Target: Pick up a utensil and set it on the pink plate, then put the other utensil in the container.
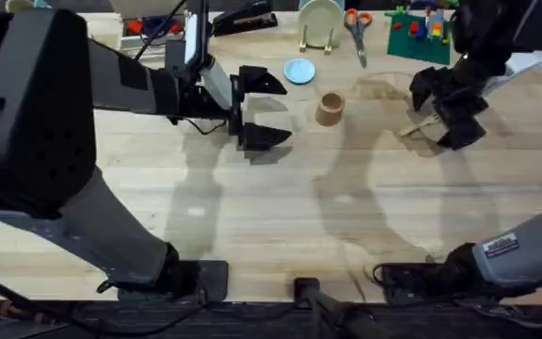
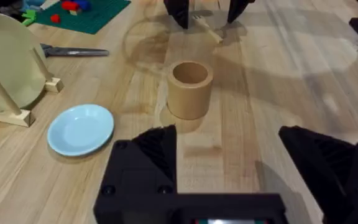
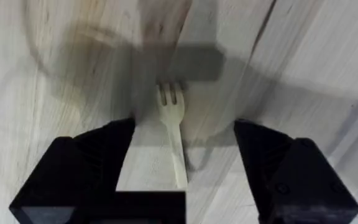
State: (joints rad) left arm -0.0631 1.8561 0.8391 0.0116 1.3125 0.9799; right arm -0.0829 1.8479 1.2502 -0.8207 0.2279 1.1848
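The left arm sprawls across the upper left of the overhead frame, its left gripper point(image 1: 263, 108) spread wide and holding nothing, hanging left of the container point(image 1: 329, 107). At the upper right of that frame the right gripper point(image 1: 450, 113) sits low over the table, fingers wide apart, with the fork point(image 3: 173, 134) lying flat between them in the right wrist view, tines pointing away from the gripper and handle running back under it.

The step in hand looks like picking up that fork. To do it well, I judge the right gripper should drop straight down until both fingers straddle the thin handle, then close across its narrow width just behind the tines; a flat, light piece like this may slide or tip up if one finger touches first, so centring matters.

The tan container stands upright and empty in the middle of the left wrist view, with bare table between it and the fork. A light-blue dish point(image 2: 80, 129) lies at the lower left of that view, a cream plate point(image 2: 5, 62) stands in a wooden rack point(image 2: 8, 106) at the left edge, and scissors point(image 2: 73, 52) lie above. Nothing blocks the short path from fork to container, though the left gripper hovers near it.
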